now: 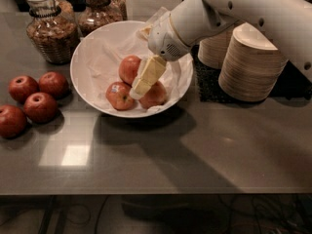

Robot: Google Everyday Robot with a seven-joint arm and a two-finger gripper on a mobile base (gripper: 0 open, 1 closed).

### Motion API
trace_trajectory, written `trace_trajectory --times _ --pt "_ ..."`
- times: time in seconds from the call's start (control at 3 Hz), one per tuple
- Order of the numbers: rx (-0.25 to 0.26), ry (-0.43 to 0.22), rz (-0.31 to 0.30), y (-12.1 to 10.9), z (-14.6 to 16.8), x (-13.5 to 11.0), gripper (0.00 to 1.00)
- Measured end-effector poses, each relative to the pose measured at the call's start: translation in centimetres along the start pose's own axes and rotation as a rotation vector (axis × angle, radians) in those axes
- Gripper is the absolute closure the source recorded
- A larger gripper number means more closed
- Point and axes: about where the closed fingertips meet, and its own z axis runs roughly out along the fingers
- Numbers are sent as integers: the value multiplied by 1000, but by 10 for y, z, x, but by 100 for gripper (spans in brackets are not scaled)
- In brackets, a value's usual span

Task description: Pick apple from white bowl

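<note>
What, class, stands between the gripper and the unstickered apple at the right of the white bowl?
Nothing visible does. The gripper is down in the white bowl, overlapping the left edge of the apple. The stickered apple lies just left of the gripper, beside it rather than between.

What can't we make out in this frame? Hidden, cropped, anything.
All in the camera view:
- The gripper, low in the white bowl, covers the left side of the lower-right apple; contact cannot be judged.
- Rear stack of paper bowls: mostly hidden by the arm and the front stack.
- Leftmost dark red apple: cut by the left edge.
- Right jar: top cut by the upper edge.
</note>
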Motion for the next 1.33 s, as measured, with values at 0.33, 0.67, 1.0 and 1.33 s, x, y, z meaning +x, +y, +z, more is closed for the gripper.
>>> trace_trajectory --times 0.33,0.67,1.0,1.33 --pt "-35 8 -6 0 15 -1 0" --pt "-44 33 -13 -1 23 1 0" --pt "-44 33 -13 -1 23 1 19" --pt "-44 33 -13 -1 23 1 43"
